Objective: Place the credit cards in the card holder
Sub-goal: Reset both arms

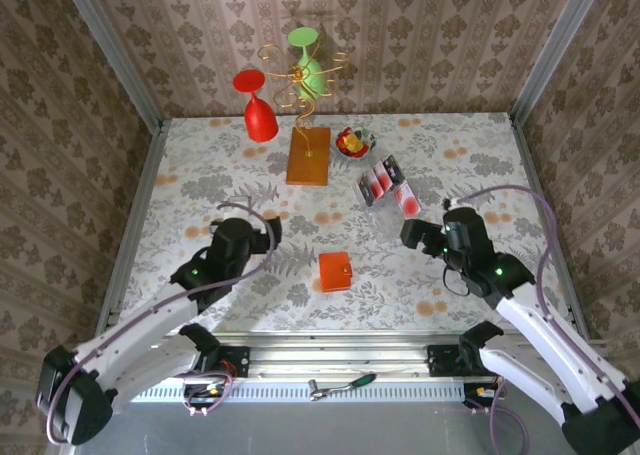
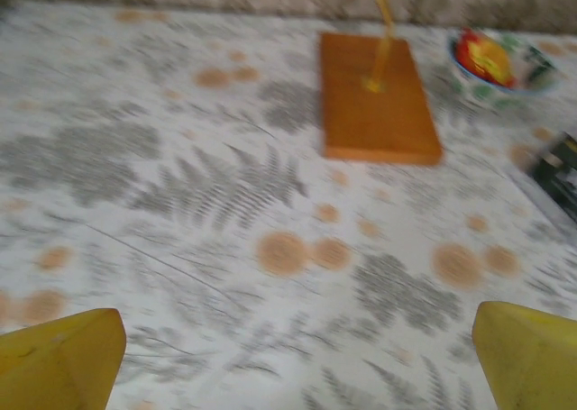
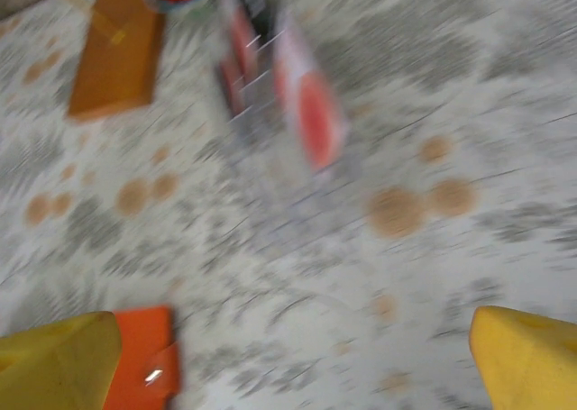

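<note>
The card holder [image 1: 335,271], a small orange-red wallet, lies shut on the flowered table [image 1: 200,165] between the two arms. It also shows at the lower left of the right wrist view, card holder [image 3: 144,360], beside one yellow finger. The credit cards [image 1: 388,186] sit in a tight group right of centre, blurred in the right wrist view as credit cards [image 3: 288,86], one pinkish-white with a red spot. My right gripper [image 1: 411,234] [image 3: 293,356] is open and empty, just in front of the cards. My left gripper [image 1: 268,231] [image 2: 297,356] is open over bare table.
An orange-brown block [image 1: 308,155] [image 2: 379,99] with a gold wire stand holds a red glass [image 1: 259,113] and a green glass [image 1: 307,63] at the back. A small bowl [image 1: 355,142] [image 2: 491,59] of red and yellow pieces sits beside it. Patterned walls enclose the table.
</note>
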Controlling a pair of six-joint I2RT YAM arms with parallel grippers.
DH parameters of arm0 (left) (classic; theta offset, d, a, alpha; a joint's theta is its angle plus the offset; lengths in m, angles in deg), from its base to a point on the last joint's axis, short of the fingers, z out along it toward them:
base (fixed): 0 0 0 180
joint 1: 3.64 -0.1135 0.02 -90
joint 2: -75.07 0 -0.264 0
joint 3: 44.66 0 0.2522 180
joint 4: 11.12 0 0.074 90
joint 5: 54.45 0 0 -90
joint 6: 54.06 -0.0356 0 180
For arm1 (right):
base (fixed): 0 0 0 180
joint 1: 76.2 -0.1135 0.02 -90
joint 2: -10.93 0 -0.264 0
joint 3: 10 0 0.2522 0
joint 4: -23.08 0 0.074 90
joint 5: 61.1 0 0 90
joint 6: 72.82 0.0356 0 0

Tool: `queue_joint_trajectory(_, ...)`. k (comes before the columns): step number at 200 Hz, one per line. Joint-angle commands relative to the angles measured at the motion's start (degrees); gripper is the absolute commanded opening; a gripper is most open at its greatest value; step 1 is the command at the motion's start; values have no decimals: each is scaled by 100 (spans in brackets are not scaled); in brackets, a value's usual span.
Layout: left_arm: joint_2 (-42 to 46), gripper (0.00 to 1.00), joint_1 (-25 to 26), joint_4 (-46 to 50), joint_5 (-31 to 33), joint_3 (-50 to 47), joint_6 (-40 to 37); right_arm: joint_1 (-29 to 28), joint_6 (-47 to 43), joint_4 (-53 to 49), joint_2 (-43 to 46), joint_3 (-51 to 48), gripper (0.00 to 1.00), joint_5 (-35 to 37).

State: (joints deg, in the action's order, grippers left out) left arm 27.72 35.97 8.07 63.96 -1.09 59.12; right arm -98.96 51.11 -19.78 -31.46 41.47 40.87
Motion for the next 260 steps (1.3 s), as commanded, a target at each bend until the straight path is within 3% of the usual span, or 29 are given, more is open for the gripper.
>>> queue_joint_trajectory(1, 413, 100, -465, -607, 922, -181, -1121, 310, -351, 230, 334, -250, 100, 1544)
queue_joint_trajectory(49, -10, 100, -2098, -2492, 512, -819, -2032, 1247, -931, 2032, -576, -749, 100, 2350)
queue_joint_trajectory(88, -1074, 100, -2526, -3268, 393, -1091, -2404, 1647, -1113, 2849, -1764, -915, 100, 3327)
queue_joint_trajectory(131, -2636, 100, -2879, -5369, -213, -1301, -3086, 1777, -2082, 4633, -2542, -1354, 100, 2683)
queue_joint_trajectory(145, -3055, 100, -3107, -5835, -458, -1268, -3066, 1842, -2244, 4937, -2600, -1408, 100, 2306)
queue_joint_trajectory(159, -3168, 100, -3363, -5552, -932, -1090, -2668, 1889, -2340, 5568, -2622, -1603, 100, 1951)
queue_joint_trajectory(183, -3876, 100, -3523, -6454, -1420, -1208, -2601, 1934, -2349, 6312, -2816, -1752, 100, 1377)
queue_joint_trajectory(202, -4263, 100, -3402, -6624, -1924, -1091, -3024, 1929, -2262, 6827, -3020, -1818, 100, 1196)
queue_joint_trajectory(237, -4196, 100, -3613, -6007, -2375, -838, -2852, 1983, -2648, 7189, -3232, -1796, 100, 790)
queue_joint_trajectory(260, -4195, 100, -3764, -5779, -2692, -717, -2788, 2107, -2669, 8867, -3916, -2287, 100, 734)
